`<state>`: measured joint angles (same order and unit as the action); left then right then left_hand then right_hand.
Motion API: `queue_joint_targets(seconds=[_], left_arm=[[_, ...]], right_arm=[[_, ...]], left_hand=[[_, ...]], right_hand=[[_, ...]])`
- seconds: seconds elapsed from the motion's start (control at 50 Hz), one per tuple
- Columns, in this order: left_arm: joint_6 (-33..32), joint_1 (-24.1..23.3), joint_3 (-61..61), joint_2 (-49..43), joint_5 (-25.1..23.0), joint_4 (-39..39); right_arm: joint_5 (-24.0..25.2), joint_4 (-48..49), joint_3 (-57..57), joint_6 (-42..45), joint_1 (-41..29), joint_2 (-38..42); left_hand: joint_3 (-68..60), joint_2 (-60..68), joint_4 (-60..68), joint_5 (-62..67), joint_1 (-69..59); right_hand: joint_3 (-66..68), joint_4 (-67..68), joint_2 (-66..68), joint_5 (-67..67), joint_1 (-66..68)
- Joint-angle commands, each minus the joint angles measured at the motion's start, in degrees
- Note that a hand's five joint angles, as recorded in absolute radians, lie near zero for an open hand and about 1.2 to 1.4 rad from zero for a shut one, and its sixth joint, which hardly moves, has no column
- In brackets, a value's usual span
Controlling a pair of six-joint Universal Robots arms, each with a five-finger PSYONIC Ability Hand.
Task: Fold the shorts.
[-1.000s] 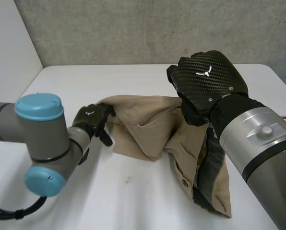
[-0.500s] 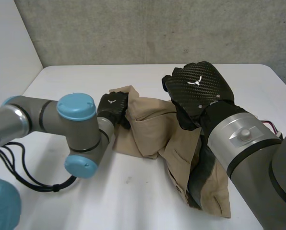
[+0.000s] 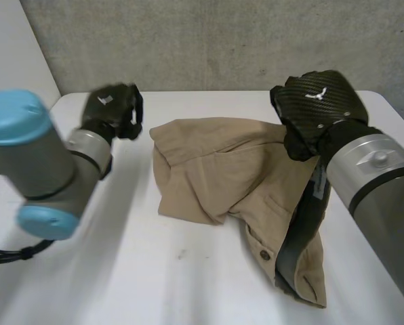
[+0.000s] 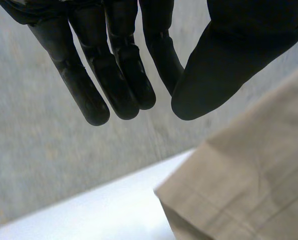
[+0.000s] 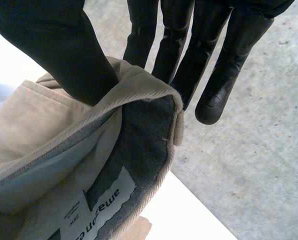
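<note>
Tan shorts (image 3: pixel 222 176) lie crumpled on the counter (image 3: pixel 154 271), the right hand (image 3: pixel 317 108) pinching their waistband (image 5: pixel 139 90) between thumb and fingers (image 5: pixel 175 40), the left hand (image 3: pixel 110 112) open-fingered and empty beside them; a one-sided lift could drag them askew.

A: Shorts (image 3: pixel 215 176)?
B: Tan, rumpled, partly doubled over, lying mid-table (image 3: pixel 120 271).
A: Waistband (image 5: pixel 139 87)?
B: Right end lifted off the table, grey lining w/ white label (image 5: pixel 96 212) showing. Button (image 3: pixel 264 255) near front edge.
</note>
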<state>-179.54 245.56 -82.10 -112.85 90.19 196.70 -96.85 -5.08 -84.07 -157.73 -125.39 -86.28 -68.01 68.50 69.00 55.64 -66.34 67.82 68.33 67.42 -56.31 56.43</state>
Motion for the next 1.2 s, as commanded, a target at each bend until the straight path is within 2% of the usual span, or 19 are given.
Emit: queue_joint_targets(seconds=[0.02,0.06,0.08,0.1,0.28,0.44,0.68,0.8,0.82,0.92,0.94,1.04,1.08,1.2], left_arm=[[-0.1,2.0,-11.5,13.5,-6.5,0.3],[-0.1,1.9,-13.0,13.6,-6.9,0.3],[-0.1,1.7,-14.0,13.2,-7.2,0.3],[-0.1,1.6,-14.4,12.9,-7.2,0.3],[0.4,0.9,-12.3,-0.4,-6.3,0.4],[4.2,-0.9,-3.3,-9.5,-6.1,1.2],[8.3,-6.6,9.4,-20.3,-6.8,1.1],[9.3,-9.0,11.4,-23.8,-8.8,1.1],[9.3,-9.1,11.7,-24.3,-9.1,1.2],[9.5,-9.0,13.6,-26.2,-9.0,2.4],[9.5,-8.7,13.8,-26.2,-8.5,3.0],[8.5,-7.8,12.1,-24.2,-2.4,5.7],[8.3,-5.7,9.5,-19.1,-1.2,5.5],[7.4,-1.2,-1.1,-5.1,-3.1,4.7]], right_arm=[[-0.1,-0.1,-1.4,-0.1,0.1,-2.7],[-0.1,-0.2,-1.5,-0.2,-0.4,-2.7],[-0.1,-0.2,-1.6,-0.2,-0.5,-2.7],[-0.1,-0.2,-1.5,-0.1,-0.5,-2.7],[0.0,-0.5,0.2,0.0,-2.4,-5.0],[0.0,-1.5,0.1,0.0,-6.8,-5.6],[0.3,-1.4,-0.5,0.0,-8.8,-5.0],[0.3,-1.2,-0.4,0.1,-8.3,-4.5],[0.3,-1.2,-0.4,0.1,-8.1,-4.2],[0.3,-1.2,-0.4,0.1,-7.9,-2.6],[0.2,-1.2,-0.4,0.2,-7.9,-2.2],[0.2,-1.2,0.0,1.0,-7.6,0.1],[-0.1,-1.3,0.0,1.8,-6.1,1.3],[-0.5,-1.5,-0.4,4.4,-0.4,2.1]], left_hand=[[-12.0,11.5,11.0,14.4,-13.7],[15.4,-15.9,-16.4,-13.0,13.7],[42.2,-42.7,-43.2,-39.9,40.5],[47.3,-47.8,-48.3,-44.9,45.6],[47.9,-48.4,-48.9,-45.5,46.2],[49.0,-49.5,-50.0,-46.7,47.4],[47.7,-48.2,-48.7,-45.3,46.0],[38.3,-38.8,-39.3,-35.9,36.6],[35.5,-35.9,-36.4,-33.1,33.8],[-11.9,11.4,10.9,14.3,-13.6],[-12.0,11.5,11.0,14.4,-13.7],[-12.0,11.5,11.0,14.4,-13.7],[-12.0,11.5,11.0,14.4,-13.7],[-12.0,11.5,11.0,14.4,-13.7]], right_hand=[[12.2,11.7,12.6,-13.7,23.6],[12.2,11.7,12.6,-13.7,23.6],[12.2,11.7,12.6,-13.7,23.6],[12.2,11.7,12.6,-13.7,23.6],[12.2,11.7,12.6,-13.7,23.6],[12.2,11.7,12.6,-13.7,23.6],[12.2,11.7,12.6,-13.7,23.6],[12.2,11.7,12.6,-13.7,23.6],[12.2,11.7,12.6,-13.7,23.6],[12.2,11.7,12.6,-13.7,23.6],[12.2,11.7,12.6,-13.7,23.6],[12.2,11.7,12.6,-13.7,23.6],[12.2,11.7,12.6,-13.7,23.6],[12.2,11.7,12.6,-13.7,23.6]])
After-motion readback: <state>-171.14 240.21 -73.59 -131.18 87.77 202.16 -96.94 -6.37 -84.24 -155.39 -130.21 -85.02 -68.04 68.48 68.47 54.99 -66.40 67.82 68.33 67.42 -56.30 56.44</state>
